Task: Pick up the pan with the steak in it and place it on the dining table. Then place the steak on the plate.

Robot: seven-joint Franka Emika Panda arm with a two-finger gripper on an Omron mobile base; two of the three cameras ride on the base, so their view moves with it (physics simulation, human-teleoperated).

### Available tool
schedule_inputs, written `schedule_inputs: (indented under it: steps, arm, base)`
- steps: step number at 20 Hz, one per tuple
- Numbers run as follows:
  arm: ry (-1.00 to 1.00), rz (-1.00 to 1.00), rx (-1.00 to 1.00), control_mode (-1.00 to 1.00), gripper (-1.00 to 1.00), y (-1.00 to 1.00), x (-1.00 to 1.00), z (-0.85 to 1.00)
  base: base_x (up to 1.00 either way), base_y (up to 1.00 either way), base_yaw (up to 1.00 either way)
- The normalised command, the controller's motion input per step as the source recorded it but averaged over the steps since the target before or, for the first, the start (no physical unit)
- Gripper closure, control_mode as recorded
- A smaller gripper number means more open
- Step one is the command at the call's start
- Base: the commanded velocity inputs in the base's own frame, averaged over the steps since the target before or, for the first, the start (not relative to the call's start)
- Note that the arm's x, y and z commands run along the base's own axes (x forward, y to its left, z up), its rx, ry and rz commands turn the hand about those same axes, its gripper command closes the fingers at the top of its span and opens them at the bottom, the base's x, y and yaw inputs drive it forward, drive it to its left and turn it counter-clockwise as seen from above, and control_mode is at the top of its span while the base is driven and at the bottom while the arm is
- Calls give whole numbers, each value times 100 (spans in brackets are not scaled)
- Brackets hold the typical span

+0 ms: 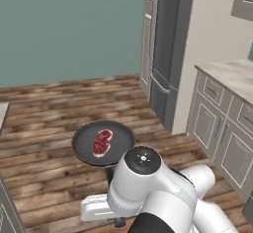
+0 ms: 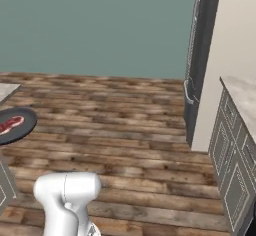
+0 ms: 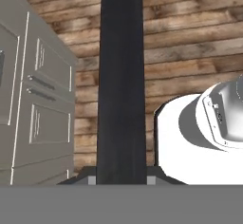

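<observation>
The pan [image 1: 103, 142] is up in the air over the wooden floor [image 2: 130, 130], the steak [image 1: 102, 142] lying flat in it, so the pick-up looks done. The gripper [image 3: 121, 179] is clamped on the pan's handle [image 3: 121, 76]. Setting it on the dining table and plating the steak are both left. Grey cabinets [image 1: 222, 133] stand right; a teal wall [image 1: 69, 27] lies far.

A dark tall fridge [image 1: 165, 54] stands beside grey cabinets [image 1: 222, 128] on wood floor [image 2: 125, 130].
</observation>
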Motion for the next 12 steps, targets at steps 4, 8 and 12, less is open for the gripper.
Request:
schedule_inputs:
  steps: [4, 8, 12]
  arm:
    - [0, 0, 0, 100, 100, 0, 0, 0]
    - [0, 0, 0, 100, 100, 0, 0, 0]
    - [0, 0, 0, 100, 100, 0, 0, 0]
  base:
    - [-26, -3, 43]
    - [-26, -3, 43]
    - [-26, -3, 43]
